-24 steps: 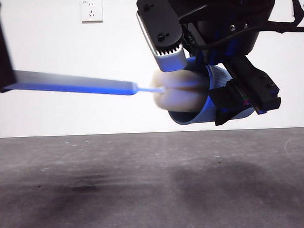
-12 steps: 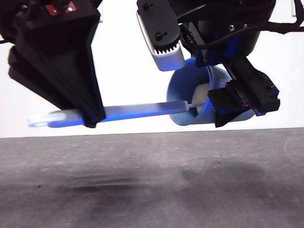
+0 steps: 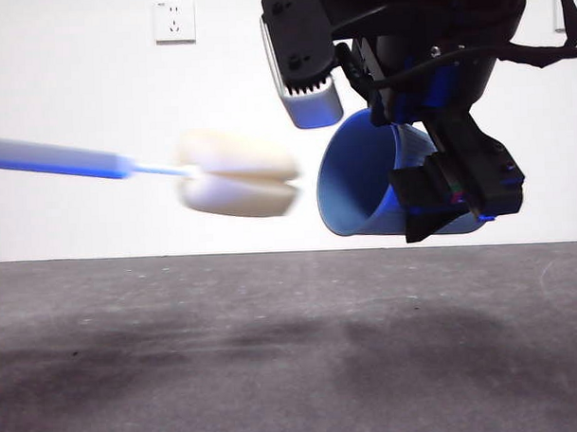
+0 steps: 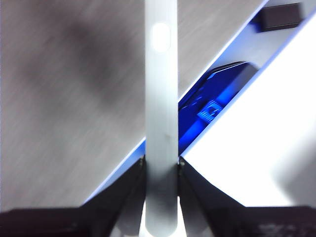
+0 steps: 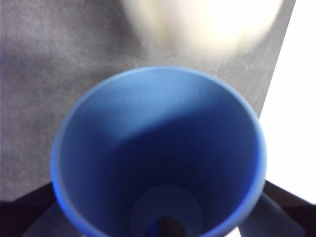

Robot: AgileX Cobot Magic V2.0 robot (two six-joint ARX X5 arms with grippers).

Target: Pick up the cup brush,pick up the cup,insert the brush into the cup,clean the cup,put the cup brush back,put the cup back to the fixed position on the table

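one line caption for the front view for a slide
Right gripper holds the blue cup tilted above the table, the cup brush just outside its mouth.

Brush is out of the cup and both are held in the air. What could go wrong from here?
1. The cup brush is blurred, so moving fast; its sponge head might clip the rim of the cup on re-entry.
2. The right gripper holds the cup tilted sideways above the table; a hard push may shift it.
3. The left gripper pinches only the thin handle, which may pivot.
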